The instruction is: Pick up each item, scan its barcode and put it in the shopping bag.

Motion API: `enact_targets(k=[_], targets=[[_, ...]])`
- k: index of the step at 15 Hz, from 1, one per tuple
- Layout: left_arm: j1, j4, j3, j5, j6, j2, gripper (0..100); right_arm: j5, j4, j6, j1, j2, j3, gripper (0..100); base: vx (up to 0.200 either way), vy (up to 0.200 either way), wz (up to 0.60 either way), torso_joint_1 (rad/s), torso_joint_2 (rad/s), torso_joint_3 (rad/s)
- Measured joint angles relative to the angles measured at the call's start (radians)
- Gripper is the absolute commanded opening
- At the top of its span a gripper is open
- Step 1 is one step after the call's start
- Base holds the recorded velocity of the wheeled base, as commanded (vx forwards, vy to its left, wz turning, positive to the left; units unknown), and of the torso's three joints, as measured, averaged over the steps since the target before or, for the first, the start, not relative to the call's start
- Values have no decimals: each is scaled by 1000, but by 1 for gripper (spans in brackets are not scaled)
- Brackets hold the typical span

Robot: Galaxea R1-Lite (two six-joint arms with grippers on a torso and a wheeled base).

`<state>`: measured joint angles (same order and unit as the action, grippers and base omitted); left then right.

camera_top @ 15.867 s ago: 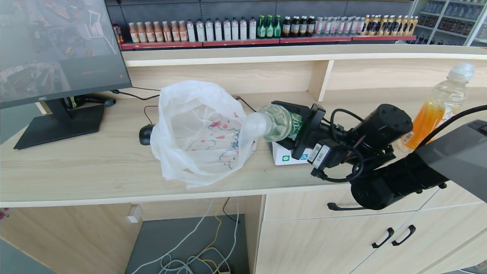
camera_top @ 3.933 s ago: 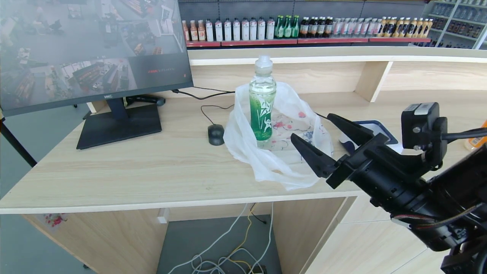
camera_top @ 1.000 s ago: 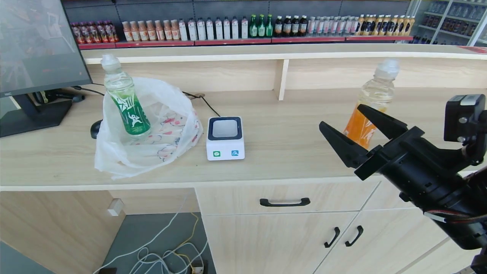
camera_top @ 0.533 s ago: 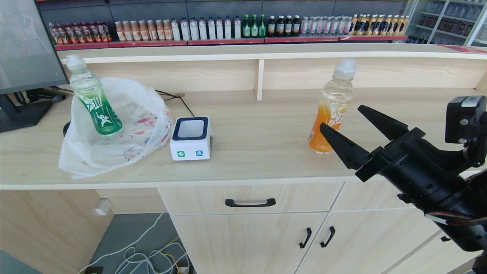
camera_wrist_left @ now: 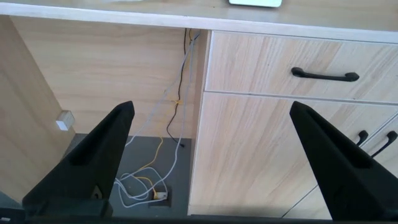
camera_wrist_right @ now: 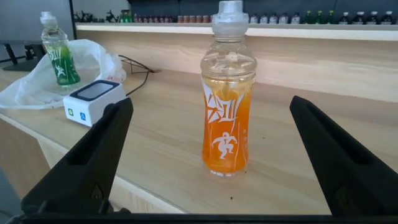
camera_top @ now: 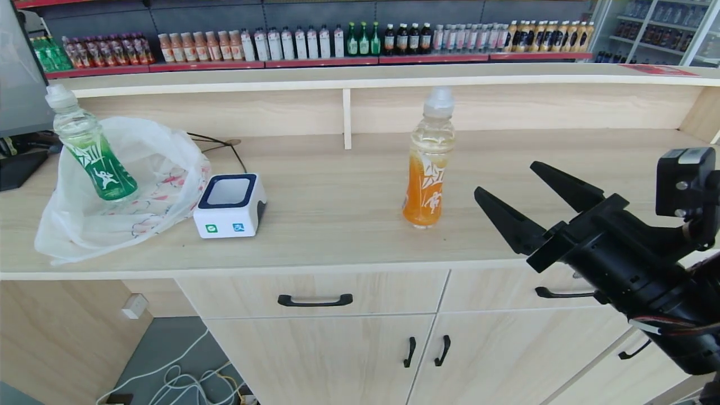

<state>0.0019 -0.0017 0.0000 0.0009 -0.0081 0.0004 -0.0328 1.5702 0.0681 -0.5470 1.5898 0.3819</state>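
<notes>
Hovering right end effector (camera_top: 506,178), wide open, empty; orange bottle (camera_top: 428,169) upright on surface (camera_top: 337,225), near, ahead of its tips, not touching. Green bottle (camera_top: 90,152) stands in shopping bag (camera_top: 62,236), well apart leftward. Left end effector (camera_wrist_left: 211,106) open too, facing cabinet drawers (camera_wrist_left: 267,62).

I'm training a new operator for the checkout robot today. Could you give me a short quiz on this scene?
1. True or false: the green bottle stands upright inside the shopping bag.
2. The scanner sits: A) on the counter between the bag and the orange bottle; B) inside the bag; C) on top of the green bottle.
3. What does the right gripper hold between its jaws?
Key: 1 true. 2 A. 3 nothing; the jaws are open and point toward the orange bottle.
</notes>
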Motion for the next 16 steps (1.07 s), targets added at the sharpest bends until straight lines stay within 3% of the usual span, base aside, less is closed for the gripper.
enact_targets(k=[7,12,16], targets=[[-1,0,0,0,12,0,100,-4,-2,-9,41,58,-38,100,0,0,0,0,0,0],[0,0,0,0,12,0,100,-18,-5,-10,41,132,80,100,0,0,0,0,0,0],[-1,0,0,0,12,0,100,-11,-149,-7,53,171,184,100,0,0,0,0,0,0]])
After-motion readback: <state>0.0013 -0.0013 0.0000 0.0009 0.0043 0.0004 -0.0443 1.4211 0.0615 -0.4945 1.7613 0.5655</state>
